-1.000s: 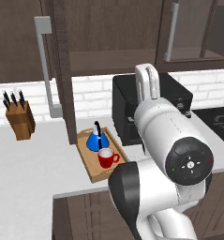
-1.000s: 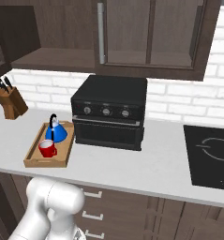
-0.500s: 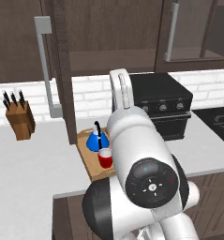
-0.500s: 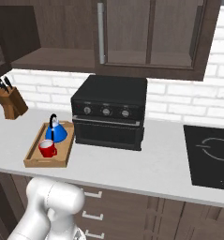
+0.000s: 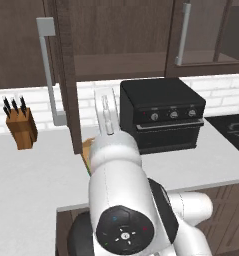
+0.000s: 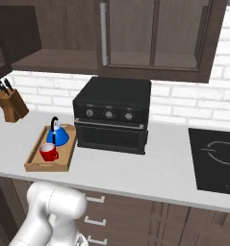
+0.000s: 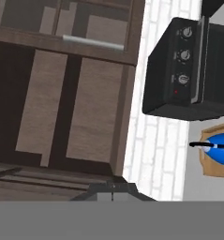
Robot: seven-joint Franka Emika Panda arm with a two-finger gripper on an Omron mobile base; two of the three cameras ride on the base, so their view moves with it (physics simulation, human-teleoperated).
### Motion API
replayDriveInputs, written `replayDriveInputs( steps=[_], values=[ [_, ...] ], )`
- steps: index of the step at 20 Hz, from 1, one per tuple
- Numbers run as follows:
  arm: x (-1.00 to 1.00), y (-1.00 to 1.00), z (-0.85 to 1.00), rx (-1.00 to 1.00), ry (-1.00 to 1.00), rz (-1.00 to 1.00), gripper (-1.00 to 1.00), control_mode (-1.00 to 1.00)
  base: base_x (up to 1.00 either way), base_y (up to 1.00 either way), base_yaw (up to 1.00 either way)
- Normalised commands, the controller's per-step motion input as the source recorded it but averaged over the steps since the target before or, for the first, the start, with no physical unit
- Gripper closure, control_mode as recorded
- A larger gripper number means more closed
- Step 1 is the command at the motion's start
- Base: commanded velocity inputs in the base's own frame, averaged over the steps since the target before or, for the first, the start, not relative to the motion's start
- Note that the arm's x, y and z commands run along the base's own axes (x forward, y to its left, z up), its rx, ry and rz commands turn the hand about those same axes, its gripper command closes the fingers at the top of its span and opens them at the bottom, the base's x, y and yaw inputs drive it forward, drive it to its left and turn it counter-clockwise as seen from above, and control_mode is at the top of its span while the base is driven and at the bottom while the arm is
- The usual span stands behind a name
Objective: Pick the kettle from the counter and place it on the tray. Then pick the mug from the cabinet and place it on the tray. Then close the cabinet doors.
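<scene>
The blue kettle and the red mug both sit on the light-wood tray on the counter, left of the black oven. In the hand view, which is rolled, the kettle and the tray's edge appear at the right. My gripper is shut with nothing in it and faces the cabinet. The left cabinet door stands open, edge-on, with its bar handle beside it. The right door is shut. My arm hides most of the tray in the left base view.
A black countertop oven stands right of the tray. A wooden knife block sits at the far left against the brick wall. A black hob is set into the counter at the right.
My arm has swung leftward across the left base view and now covers the tray, kettle and mug there. The kettle, mug and tray have not moved.
</scene>
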Motion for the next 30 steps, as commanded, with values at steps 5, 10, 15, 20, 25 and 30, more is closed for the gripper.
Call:
replayDriveInputs(
  steps=[5,10,15,20,25,30],
  values=[
    [-0.24,0.43,-0.1,0.0,-0.05,0.0,1.0,-1.0,0.0,0.0,0.0],
    [-0.16,0.45,-0.06,0.0,-0.03,0.0,1.0,-1.0,0.0,0.0,0.0],
    [-0.05,0.45,-0.07,0.0,-0.02,0.0,1.0,-1.0,0.0,0.0,0.0],
    [0.05,0.44,-0.1,0.0,0.0,0.0,1.0,-1.0,0.0,0.0,0.0],
    [0.21,0.48,-0.1,0.0,0.0,0.0,1.0,-1.0,0.0,0.0,0.0],
    [0.71,0.39,-0.11,0.0,0.0,-0.05,1.0,-1.0,0.0,0.0,0.0]
  ],
)
